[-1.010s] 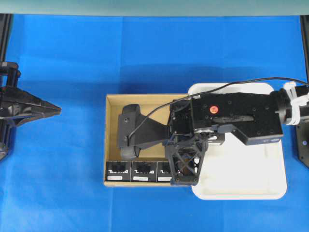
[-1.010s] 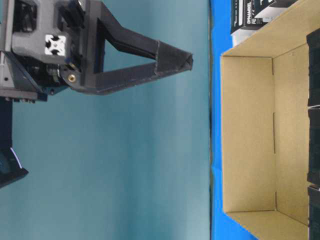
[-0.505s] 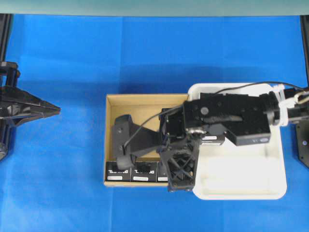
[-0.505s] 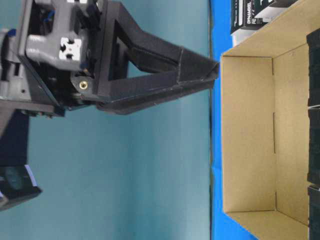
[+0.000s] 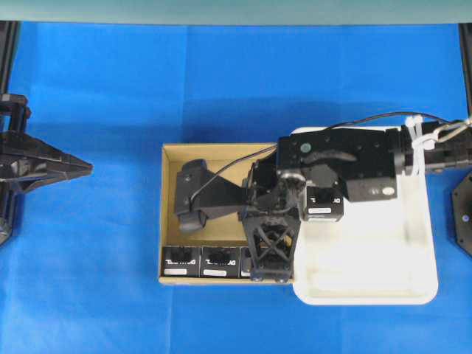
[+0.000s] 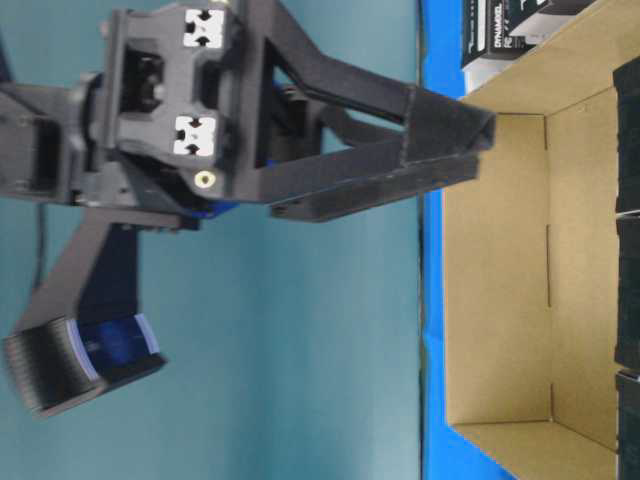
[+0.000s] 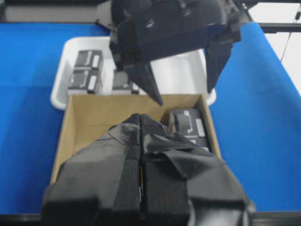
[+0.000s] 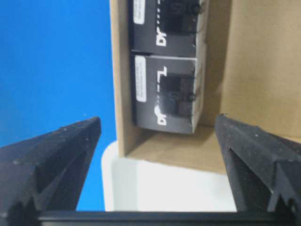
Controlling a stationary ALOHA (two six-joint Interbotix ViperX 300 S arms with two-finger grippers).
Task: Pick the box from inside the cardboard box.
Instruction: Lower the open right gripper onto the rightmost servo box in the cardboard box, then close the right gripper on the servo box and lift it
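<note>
The brown cardboard box (image 5: pixel 215 158) lies mid-table. Black boxes (image 5: pixel 181 262) stand in a row along its near wall; the third is partly hidden under my right gripper (image 5: pixel 269 271). That gripper is open and empty, pointing down over the box's near right corner by the tray. In the right wrist view its gripper (image 8: pixel 157 121) has wide-spread jaws framing the corner black box (image 8: pixel 167 92). In the table-level view its fingertips (image 6: pixel 488 125) are level with the cardboard rim (image 6: pixel 500 290). My left gripper (image 5: pixel 87 168) is shut and empty at the far left, also shown in its own wrist view (image 7: pixel 141 117).
A white tray (image 5: pixel 369 273) touches the cardboard box's right side. It holds several black boxes (image 7: pixel 85 80) at its far end. Blue cloth surrounds both. The right arm and its camera mount (image 5: pixel 193 199) hang over the cardboard box's middle.
My right gripper has come down toward the cardboard box, its tips now at the rim, and the arm has shifted. The left arm has not moved.
</note>
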